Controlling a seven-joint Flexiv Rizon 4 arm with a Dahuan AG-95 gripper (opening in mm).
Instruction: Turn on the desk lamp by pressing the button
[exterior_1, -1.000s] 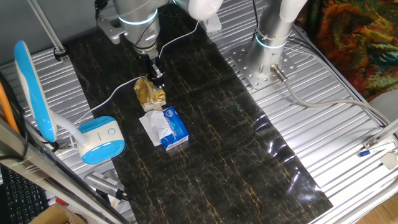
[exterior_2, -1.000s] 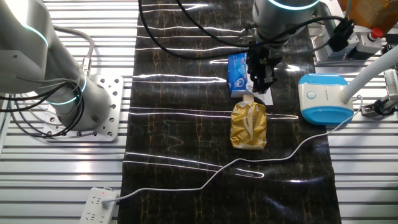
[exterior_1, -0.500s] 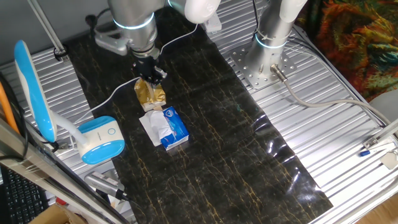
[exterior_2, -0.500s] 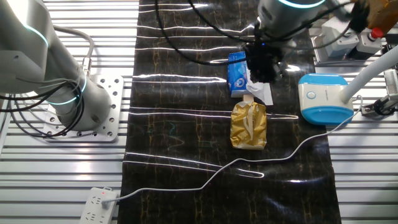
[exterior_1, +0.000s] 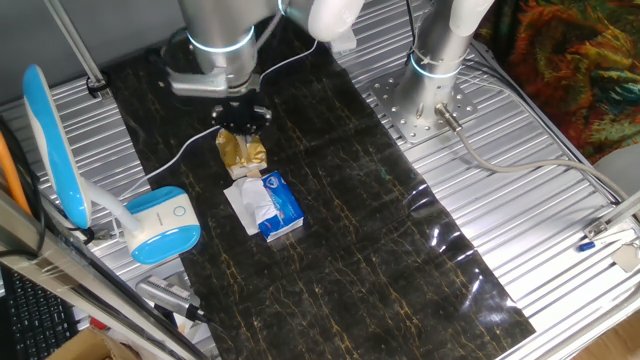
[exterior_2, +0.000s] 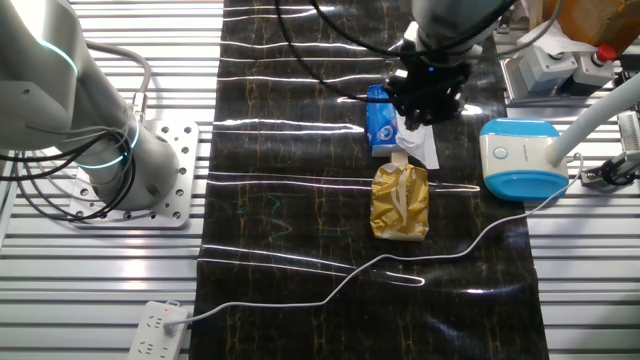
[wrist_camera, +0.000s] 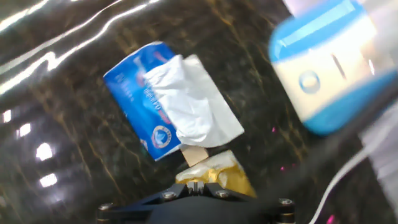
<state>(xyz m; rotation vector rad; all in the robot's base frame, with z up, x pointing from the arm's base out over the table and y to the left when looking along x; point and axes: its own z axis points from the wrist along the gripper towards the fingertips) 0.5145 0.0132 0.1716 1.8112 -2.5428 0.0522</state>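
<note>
Dark marbled mat (exterior_1: 380, 200) covers my tabletop; the gripper (exterior_2: 428, 100) hangs above the crumpled gold foil packet (exterior_2: 400, 202), finger state undeterminable; light-blue and white plastic desk lamp (exterior_1: 160, 226) sits near the edge.

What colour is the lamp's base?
Light blue with a white top, clearest on the desk lamp in the other fixed view.
</note>
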